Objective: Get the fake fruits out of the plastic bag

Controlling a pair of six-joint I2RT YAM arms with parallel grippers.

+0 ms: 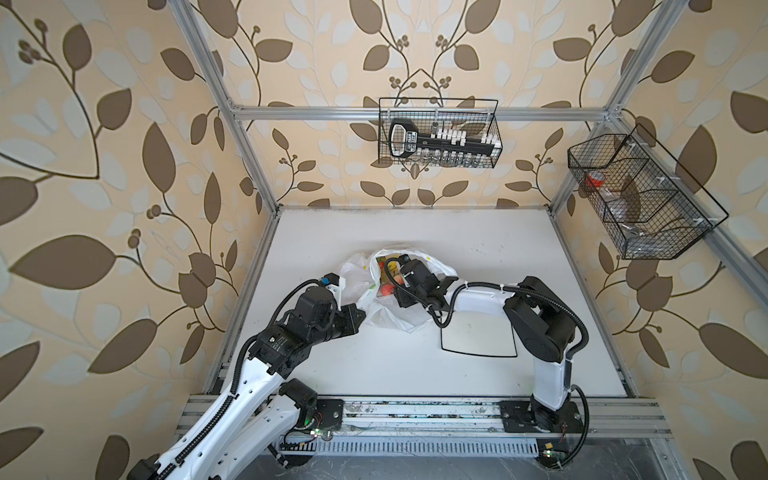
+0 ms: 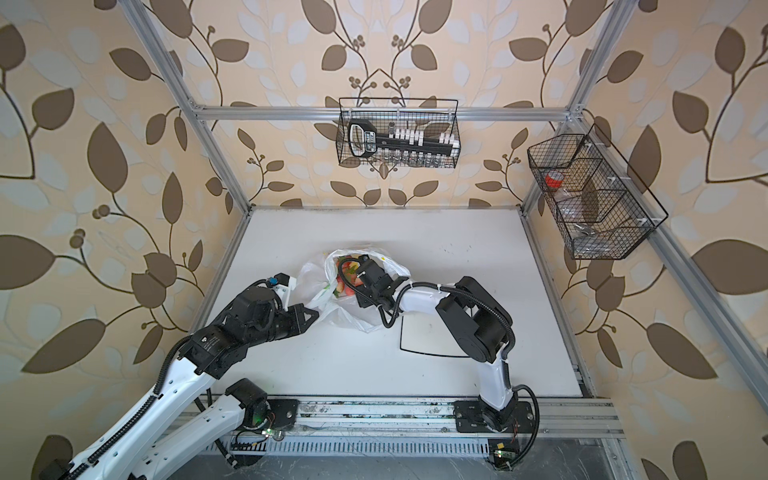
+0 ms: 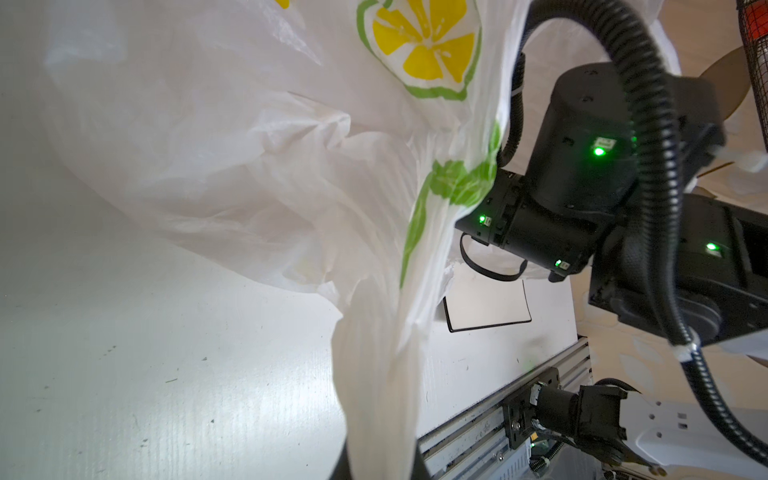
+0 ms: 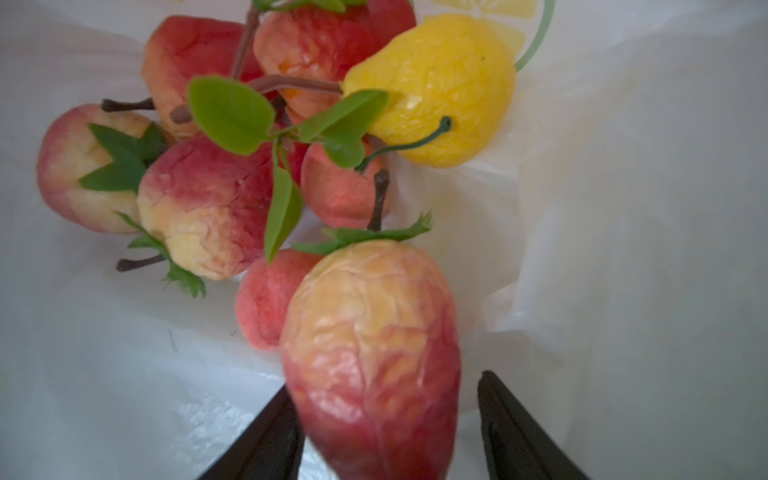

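The plastic bag [image 1: 357, 270] [image 2: 311, 276], white with lemon prints, lies open mid-table. My left gripper [image 1: 360, 316] [image 2: 314, 314] is shut on a twisted strip of the bag [image 3: 374, 395] and holds it taut. My right gripper [image 1: 400, 286] [image 2: 360, 293] reaches down into the bag's mouth. In the right wrist view the fake fruits lie heaped inside: a yellow pear, green leaves and several red-pink pieces [image 4: 199, 203]. A large strawberry [image 4: 370, 332] sits between the open jaws of the right gripper [image 4: 384, 382]. One finger [image 4: 270, 436] touches it and the other stands apart from it.
A square white plate with a black rim [image 1: 478, 336] [image 2: 432, 336] [image 3: 486, 307] lies under the right arm, near the bag. Wire baskets hang on the back rail [image 1: 436, 137] and the right rail [image 1: 640, 195]. The arms' base rail [image 1: 415, 415] runs along the front edge.
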